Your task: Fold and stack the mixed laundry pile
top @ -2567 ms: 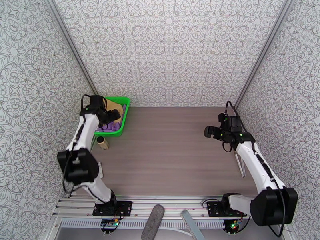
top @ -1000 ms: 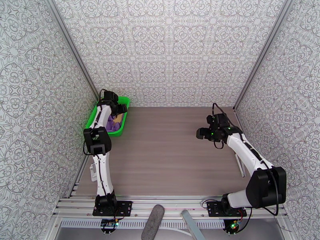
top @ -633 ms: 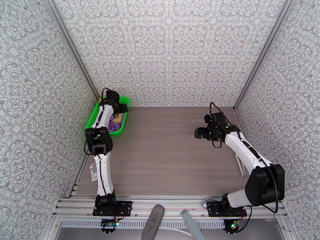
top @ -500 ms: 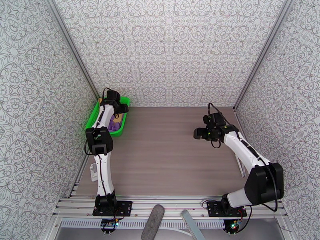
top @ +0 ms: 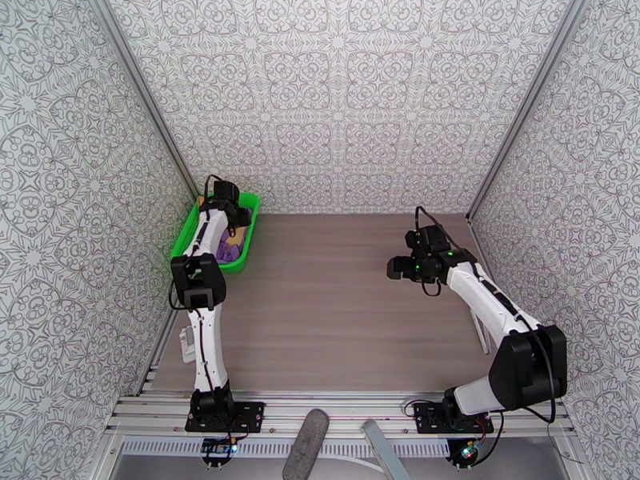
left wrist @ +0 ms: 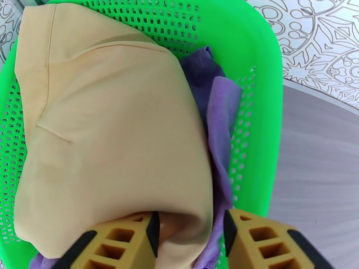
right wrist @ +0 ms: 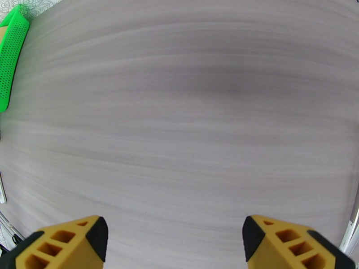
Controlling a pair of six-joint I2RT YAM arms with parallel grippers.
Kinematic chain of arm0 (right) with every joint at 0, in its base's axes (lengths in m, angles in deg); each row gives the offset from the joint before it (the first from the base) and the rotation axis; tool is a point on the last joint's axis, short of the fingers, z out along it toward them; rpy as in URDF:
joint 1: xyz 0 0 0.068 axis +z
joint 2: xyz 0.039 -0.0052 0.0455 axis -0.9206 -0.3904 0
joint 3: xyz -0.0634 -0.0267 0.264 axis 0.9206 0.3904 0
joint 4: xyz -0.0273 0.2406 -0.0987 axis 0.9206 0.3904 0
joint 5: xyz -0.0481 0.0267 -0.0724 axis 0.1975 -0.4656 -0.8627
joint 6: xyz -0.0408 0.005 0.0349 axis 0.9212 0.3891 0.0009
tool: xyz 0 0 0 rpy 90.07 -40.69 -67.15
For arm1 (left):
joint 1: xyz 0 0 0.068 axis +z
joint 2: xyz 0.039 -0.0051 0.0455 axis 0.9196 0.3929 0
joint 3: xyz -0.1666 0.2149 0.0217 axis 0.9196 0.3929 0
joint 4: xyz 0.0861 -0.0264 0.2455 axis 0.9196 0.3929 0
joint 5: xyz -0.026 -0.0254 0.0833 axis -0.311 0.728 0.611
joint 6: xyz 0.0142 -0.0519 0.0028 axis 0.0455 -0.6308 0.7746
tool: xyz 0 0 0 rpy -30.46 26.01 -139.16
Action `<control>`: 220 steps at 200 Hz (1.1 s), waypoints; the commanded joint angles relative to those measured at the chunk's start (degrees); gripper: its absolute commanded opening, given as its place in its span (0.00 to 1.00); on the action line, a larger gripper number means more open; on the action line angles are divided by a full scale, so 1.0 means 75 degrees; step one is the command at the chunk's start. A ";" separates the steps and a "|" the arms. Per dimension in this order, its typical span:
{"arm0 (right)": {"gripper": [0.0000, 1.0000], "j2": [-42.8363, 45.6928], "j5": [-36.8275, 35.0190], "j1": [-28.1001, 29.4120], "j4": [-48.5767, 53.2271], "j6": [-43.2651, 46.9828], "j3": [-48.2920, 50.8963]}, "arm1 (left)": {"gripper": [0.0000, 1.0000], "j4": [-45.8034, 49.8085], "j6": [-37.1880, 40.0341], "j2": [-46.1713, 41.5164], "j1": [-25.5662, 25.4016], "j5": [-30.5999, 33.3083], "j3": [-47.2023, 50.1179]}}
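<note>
Tan garment (left wrist: 112, 131) over purple shirt (left wrist: 221, 114) in basket (left wrist: 265, 108); jaws straddle fold.

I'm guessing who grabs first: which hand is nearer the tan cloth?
Left. The left gripper straddles a fold of the tan garment in the green basket; the right gripper hangs over the table, far off.

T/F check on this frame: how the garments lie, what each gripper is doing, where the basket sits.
1. The tan garment lies over the purple garment in the green basket. True.
2. The right gripper holds the purple garment. False: it is open above the table, with nothing between its fingers.
3. The left gripper straddles a fold of the tan garment. True.
4. The green basket sits at the table's far right corner. False: it is at the far left corner.
</note>
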 commanded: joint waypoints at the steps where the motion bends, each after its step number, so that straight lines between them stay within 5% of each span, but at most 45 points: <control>1: 0.84 -0.0076 -0.0139 0.0128 0.0128 -0.0030 -0.0279 | 0.43 -0.0073 0.0162 0.0350 0.0033 0.0123 -0.0186; 34: 0.84 -0.0074 -0.0162 0.0145 0.0131 -0.0028 -0.0286 | 0.40 -0.0037 0.0170 0.0498 0.0021 0.0066 -0.0163; 53: 0.83 -0.0076 -0.0172 0.0155 0.0140 -0.0030 -0.0298 | 0.27 -0.0028 0.0158 0.0507 0.0021 0.0128 -0.0161; 73: 0.77 -0.0065 -0.0144 0.0168 0.0139 -0.0010 -0.0325 | 0.00 -0.0037 0.0125 0.0417 0.0021 0.0238 -0.0152; 132: 0.52 0.0323 0.0167 0.0192 -0.0260 -0.0101 -0.0240 | 0.00 0.0036 -0.0051 -0.0996 -0.0015 0.0716 -0.0018; 220: 0.54 0.2916 0.0605 0.0192 -0.1155 -0.0010 0.0667 | 0.00 0.1619 0.0173 -0.4256 -0.0520 -0.0472 -0.0611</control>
